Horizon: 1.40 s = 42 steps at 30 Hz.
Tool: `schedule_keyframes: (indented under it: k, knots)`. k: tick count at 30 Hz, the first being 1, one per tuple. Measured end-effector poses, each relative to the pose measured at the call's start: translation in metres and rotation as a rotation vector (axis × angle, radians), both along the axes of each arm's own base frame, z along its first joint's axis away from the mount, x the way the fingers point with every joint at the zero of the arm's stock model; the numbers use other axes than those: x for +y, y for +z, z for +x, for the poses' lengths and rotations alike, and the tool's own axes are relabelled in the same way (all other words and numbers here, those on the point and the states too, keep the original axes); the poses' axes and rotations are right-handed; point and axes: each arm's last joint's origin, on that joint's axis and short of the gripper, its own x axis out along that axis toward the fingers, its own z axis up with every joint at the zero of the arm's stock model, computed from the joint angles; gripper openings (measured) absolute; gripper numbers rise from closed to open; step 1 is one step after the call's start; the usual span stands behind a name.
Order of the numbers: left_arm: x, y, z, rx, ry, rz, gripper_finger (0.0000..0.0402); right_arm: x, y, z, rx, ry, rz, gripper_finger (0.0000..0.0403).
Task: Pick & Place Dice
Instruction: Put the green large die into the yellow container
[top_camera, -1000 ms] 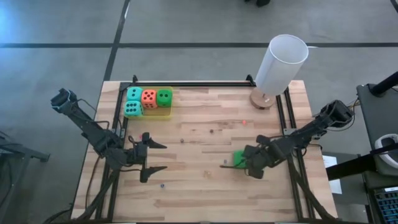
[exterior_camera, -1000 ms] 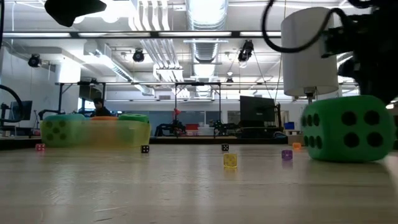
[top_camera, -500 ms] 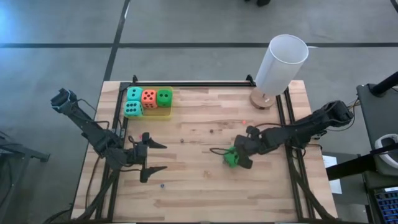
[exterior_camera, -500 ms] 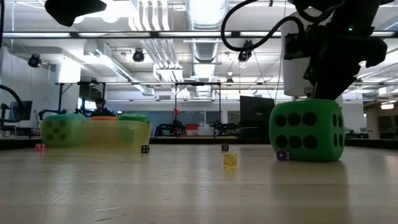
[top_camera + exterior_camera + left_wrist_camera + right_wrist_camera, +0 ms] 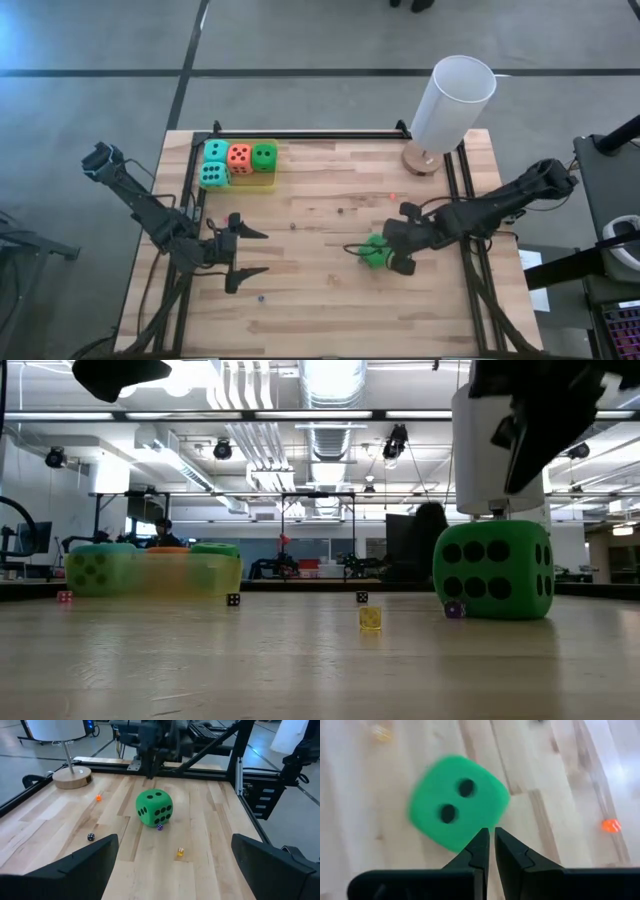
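1. Right gripper [image 5: 490, 851] hangs just above the loose green die [image 5: 457, 802], fingers pinched almost together with only a thin slit between them, nothing held.
2. In the high view that gripper [image 5: 392, 258] sits at about 4 o'clock from table centre, its tip right beside the die [image 5: 374, 252], which rests on the wood.
3. Low view: the green die [image 5: 492, 570] stands flat on the table, six pips on the facing side; a tiny purple die [image 5: 454, 610] lies at its foot.
4. Left gripper [image 5: 247, 252] waits at about 8 o'clock, fingers spread wide, empty; its wrist view looks across at the die [image 5: 154, 808].
5. Other dice sit in the yellow tray [image 5: 262, 181] at 11 o'clock: two teal dice [image 5: 215, 151], an orange-red die [image 5: 239, 155], a second green die [image 5: 263, 155].
6. White lamp [image 5: 452, 103] on a round wooden base at 1 o'clock.
7. Tiny dice scattered mid-table: a yellow one [image 5: 370, 618], a black one [image 5: 90, 837], an orange one [image 5: 610, 825].
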Motion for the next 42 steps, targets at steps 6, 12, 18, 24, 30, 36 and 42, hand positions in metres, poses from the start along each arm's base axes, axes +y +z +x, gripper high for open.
schedule_keyframes:
  k: [6, 12, 18, 24, 30, 36, 42]
  knots:
    - [0.0, 0.0, 0.0, 0.0, 0.0, 0.001, 0.0393, 0.022, 0.026, -0.005, -0.098, 0.081, 0.019, 0.0028]
    - [0.0, 0.0, 0.0, 0.0, 0.0, 0.001, 0.0391, 0.049, 0.026, -0.002, -0.08, 0.172, 0.056, 0.0028]
    - [0.0, 0.0, 0.0, 0.001, 0.0, 0.002, 0.0395, 0.068, 0.0, 0.008, 0.048, 0.187, 0.1, 0.0028]
    - [0.0, 0.0, 0.0, 0.001, 0.0, 0.002, 0.0392, 0.07, -0.027, 0.016, 0.141, 0.177, 0.055, 0.0028]
    - [0.0, -0.001, 0.0, 0.002, 0.001, 0.0, 0.0392, 0.057, -0.04, 0.025, 0.173, 0.121, 0.009, 0.0028]
    - [0.0, -0.001, 0.0, 0.002, 0.001, 0.0, 0.0394, 0.037, -0.048, 0.035, 0.199, 0.098, -0.054, 0.0028]
    - [0.0, -0.001, 0.0, 0.005, 0.001, 0.002, 0.0391, 0.017, -0.052, 0.045, 0.226, 0.106, -0.107, 0.0028]
